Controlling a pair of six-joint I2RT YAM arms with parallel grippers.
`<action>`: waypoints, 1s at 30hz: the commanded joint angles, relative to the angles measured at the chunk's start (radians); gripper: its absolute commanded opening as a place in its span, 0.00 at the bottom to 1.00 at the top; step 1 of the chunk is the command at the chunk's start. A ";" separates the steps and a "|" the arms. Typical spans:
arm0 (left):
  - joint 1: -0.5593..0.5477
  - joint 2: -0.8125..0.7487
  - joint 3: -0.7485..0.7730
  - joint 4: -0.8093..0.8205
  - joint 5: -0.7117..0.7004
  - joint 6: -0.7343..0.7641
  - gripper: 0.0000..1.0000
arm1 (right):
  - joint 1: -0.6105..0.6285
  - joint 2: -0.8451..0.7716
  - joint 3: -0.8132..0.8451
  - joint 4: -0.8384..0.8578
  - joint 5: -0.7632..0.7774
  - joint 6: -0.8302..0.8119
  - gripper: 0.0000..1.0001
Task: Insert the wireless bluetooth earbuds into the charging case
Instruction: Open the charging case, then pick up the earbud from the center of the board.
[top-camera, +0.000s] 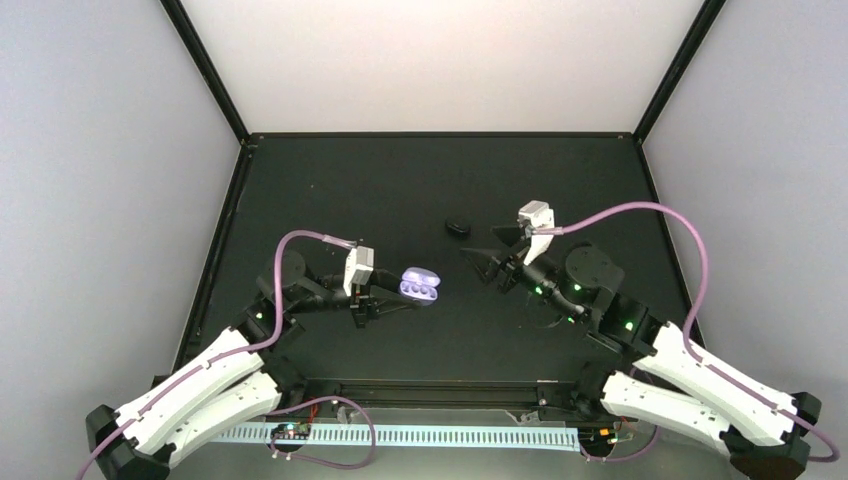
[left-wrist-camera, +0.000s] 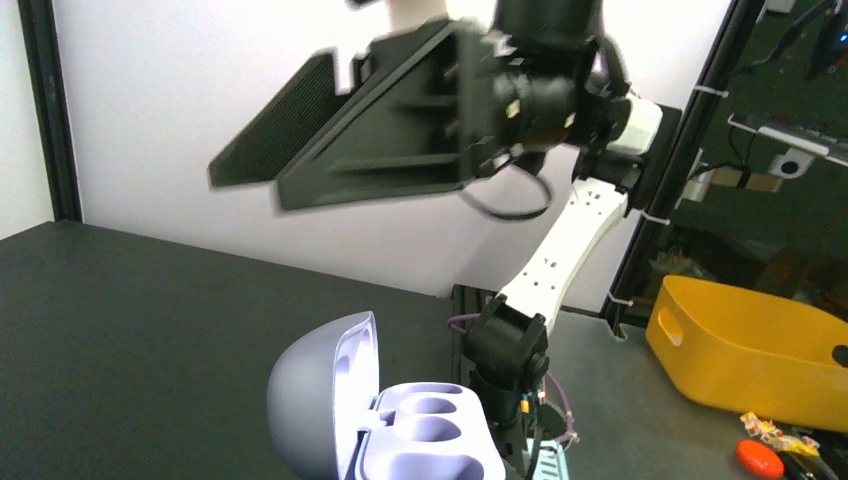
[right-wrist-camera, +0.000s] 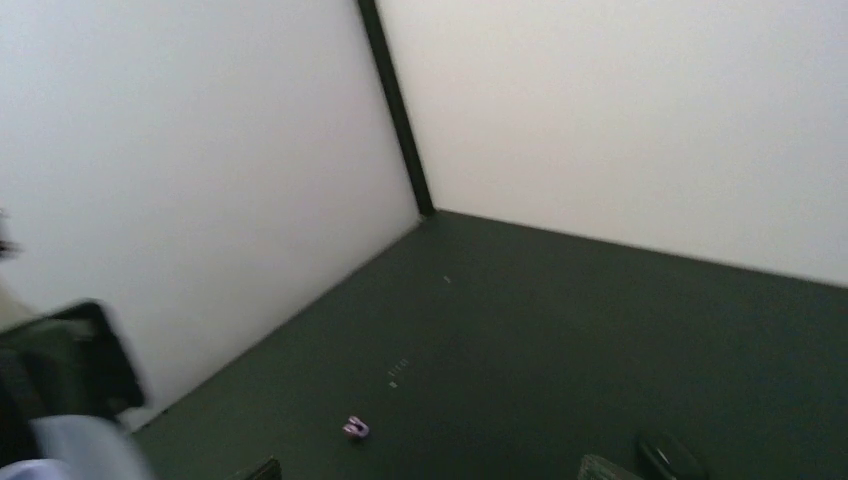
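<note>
Left pincer (top-camera: 398, 297) is clenched on the charging case (top-camera: 420, 287), lid flipped open, just left of centre. Right pincer (top-camera: 478, 240) is released with nothing in it. One tiny lilac earbud (right-wrist-camera: 355, 428) is lying loose on the worktop (top-camera: 400, 190).

The left arm (top-camera: 200, 385) and right arm (top-camera: 690, 385) are wearing white shells over black joints. Lilac cables (top-camera: 640, 207) are running to white wrist blocks (top-camera: 537, 215). Green lights (top-camera: 628, 325) are glowing, and black, ribbed, wedge-shaped fingers (left-wrist-camera: 390, 140) are tipping each arm.

left tool (top-camera: 390, 298) closed, pointing right | right tool (top-camera: 493, 250) jaws apart, pointing left, apparently raised
</note>
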 joint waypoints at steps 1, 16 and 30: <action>-0.006 -0.052 -0.021 0.047 -0.021 -0.065 0.01 | -0.111 0.050 -0.074 0.006 -0.073 0.160 0.77; -0.006 -0.140 -0.047 -0.040 -0.087 -0.025 0.02 | -0.158 0.515 -0.125 0.176 -0.267 0.209 0.70; -0.006 -0.159 -0.048 -0.070 -0.092 0.014 0.02 | -0.158 0.870 0.121 0.092 -0.198 0.071 0.53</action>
